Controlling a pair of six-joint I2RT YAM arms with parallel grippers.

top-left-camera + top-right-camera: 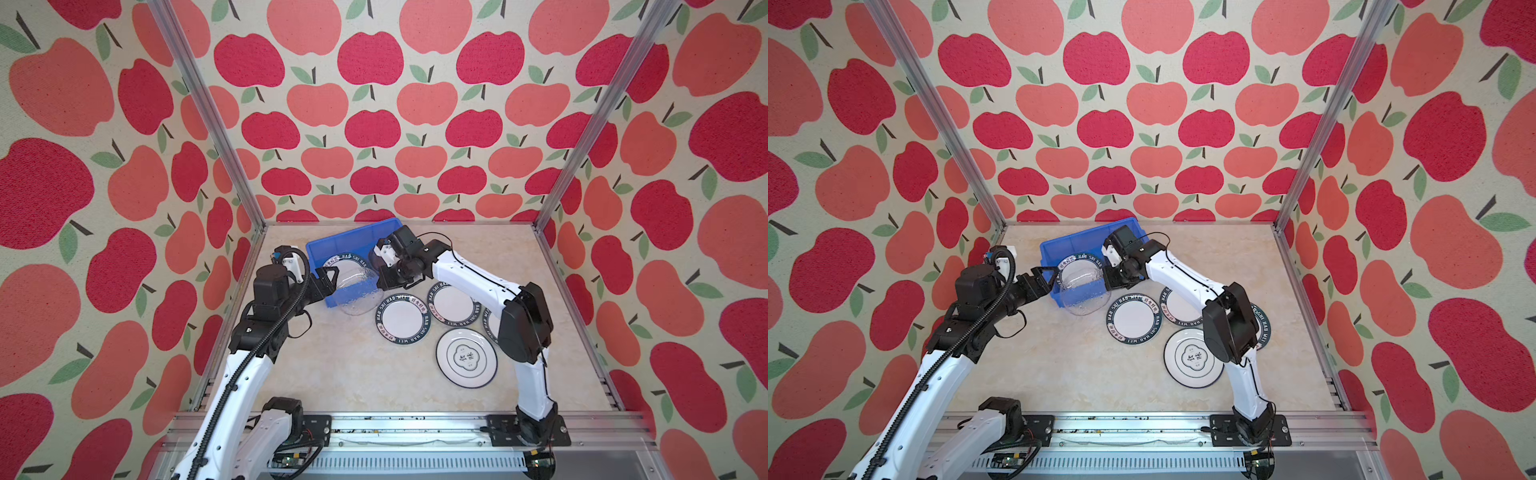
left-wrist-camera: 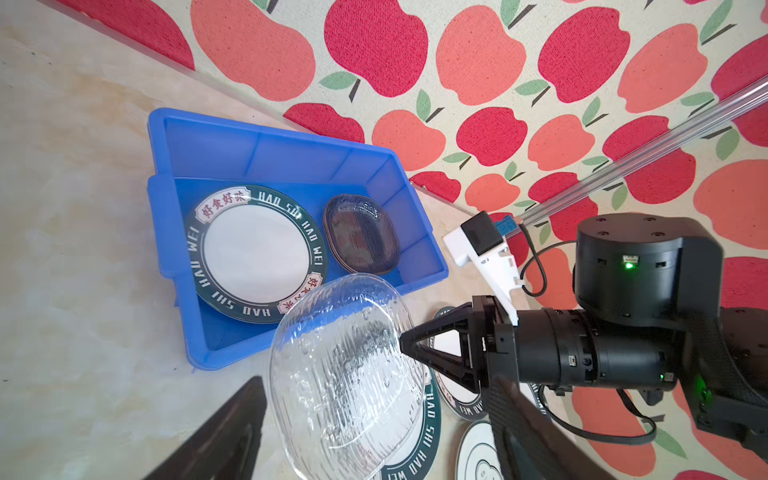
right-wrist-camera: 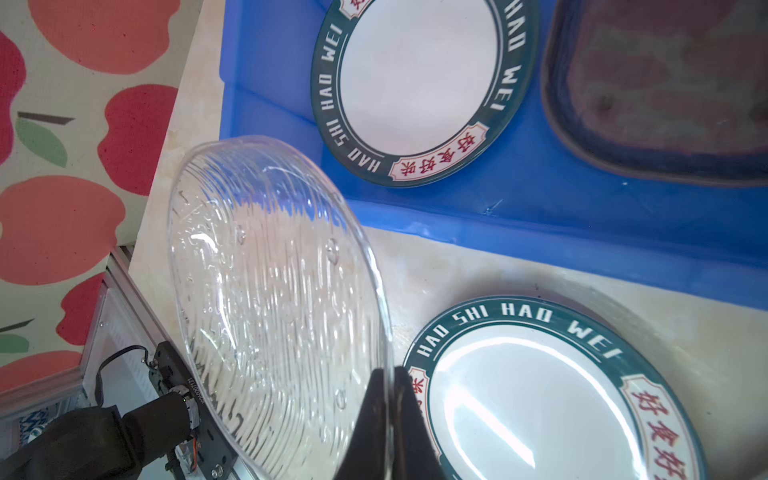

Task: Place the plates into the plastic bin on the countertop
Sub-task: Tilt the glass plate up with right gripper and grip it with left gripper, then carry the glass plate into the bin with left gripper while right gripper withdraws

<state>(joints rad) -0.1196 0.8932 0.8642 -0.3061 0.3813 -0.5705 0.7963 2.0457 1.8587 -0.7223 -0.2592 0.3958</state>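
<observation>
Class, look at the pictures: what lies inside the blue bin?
A lettered white plate lies beside stacked glass plates; their count is hidden. The held glass plate covers part of the bin.

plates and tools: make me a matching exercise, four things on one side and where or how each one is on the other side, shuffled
Things:
1. clear glass plate
2. emblem plate
3. dark rounded-square dish
4. left tool

Places or states:
a. lying inside the blue bin
b. open, jaws apart
c. pinched at its rim by the right tool, tilted at the bin's edge
d. flat on the countertop

Pairs: 1-c, 2-d, 3-a, 4-b
</observation>
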